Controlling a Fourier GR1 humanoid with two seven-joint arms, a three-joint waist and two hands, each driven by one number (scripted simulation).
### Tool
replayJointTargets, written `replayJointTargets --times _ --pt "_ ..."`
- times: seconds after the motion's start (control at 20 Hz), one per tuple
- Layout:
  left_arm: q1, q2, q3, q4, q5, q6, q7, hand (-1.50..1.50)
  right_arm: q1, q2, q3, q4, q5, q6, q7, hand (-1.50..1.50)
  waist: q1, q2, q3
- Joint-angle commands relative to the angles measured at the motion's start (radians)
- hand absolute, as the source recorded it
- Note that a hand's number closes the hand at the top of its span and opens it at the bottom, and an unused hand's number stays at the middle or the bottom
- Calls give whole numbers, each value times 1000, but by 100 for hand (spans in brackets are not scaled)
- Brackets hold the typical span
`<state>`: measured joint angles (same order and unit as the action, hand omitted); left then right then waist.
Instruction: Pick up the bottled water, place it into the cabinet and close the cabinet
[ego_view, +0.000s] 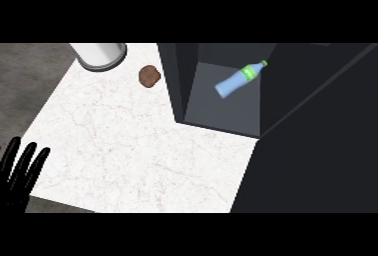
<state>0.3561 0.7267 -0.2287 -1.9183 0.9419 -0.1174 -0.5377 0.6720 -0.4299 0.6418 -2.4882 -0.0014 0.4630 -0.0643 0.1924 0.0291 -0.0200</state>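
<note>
The bottled water (240, 80), pale blue with a green label and cap, lies tilted inside the dark cabinet (179, 85), resting on its grey inner floor with the cap pointing to the upper right. No hand touches it. The cabinet's front is uncovered, and a large dark panel (317, 150), apparently its door, fills the right side of the view. My left hand (18, 175) rests open at the lower left edge, fingers up, far from the bottle. My right hand does not show.
A white-grey cylindrical container (98, 54) stands at the back left of the white marble counter (133, 150). A brown rounded item (149, 76) lies beside the cabinet's left wall. The counter's left edge borders dark grey floor.
</note>
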Motion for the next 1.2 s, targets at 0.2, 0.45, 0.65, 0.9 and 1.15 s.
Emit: replayJointTargets --times 0.2,0.45,0.65,0.9,1.15 --pt "-4 35 28 -4 19 -47 9 -150 -183 -38 90 -24 60 83 123 -150 71 1 -8" --pt "-13 47 39 10 25 -57 16 -150 -256 -33 75 -22 26 86 131 150 63 5 -8" --pt "-15 56 55 20 31 -63 17 -150 -288 -49 66 -21 20 95 162 150 54 4 -11" --pt "-15 50 47 34 39 -67 24 -150 -333 -55 53 -19 11 103 175 150 41 7 -13" --pt "-18 65 72 29 53 -83 23 -150 -329 -30 43 6 -23 82 170 150 42 12 -11"
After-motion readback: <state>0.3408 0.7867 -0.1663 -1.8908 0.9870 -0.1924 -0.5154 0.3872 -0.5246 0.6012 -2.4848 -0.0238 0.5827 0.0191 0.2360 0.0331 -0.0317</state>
